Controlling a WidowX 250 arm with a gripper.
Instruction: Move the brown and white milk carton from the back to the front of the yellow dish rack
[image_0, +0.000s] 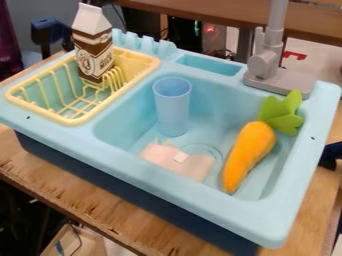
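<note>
A brown and white milk carton (92, 47) stands upright in the yellow dish rack (77, 120) at the left of the sink. Inside the light blue sink basin (267, 200), a blue cup (173, 107) stands upright near the back left. An orange carrot (248, 154) with green leaves leans at the basin's right side, its tip pointing toward the front. Between cup and carrot, a flat pale pink piece (197, 167) with a small white patch lies on the basin floor.
A grey faucet (267, 62) rises at the sink's back right edge. The sink stands on a wooden table (100, 212). Dark blue and black hardware (48, 32) shows behind the rack, and a dark part (330, 155) shows at the right edge.
</note>
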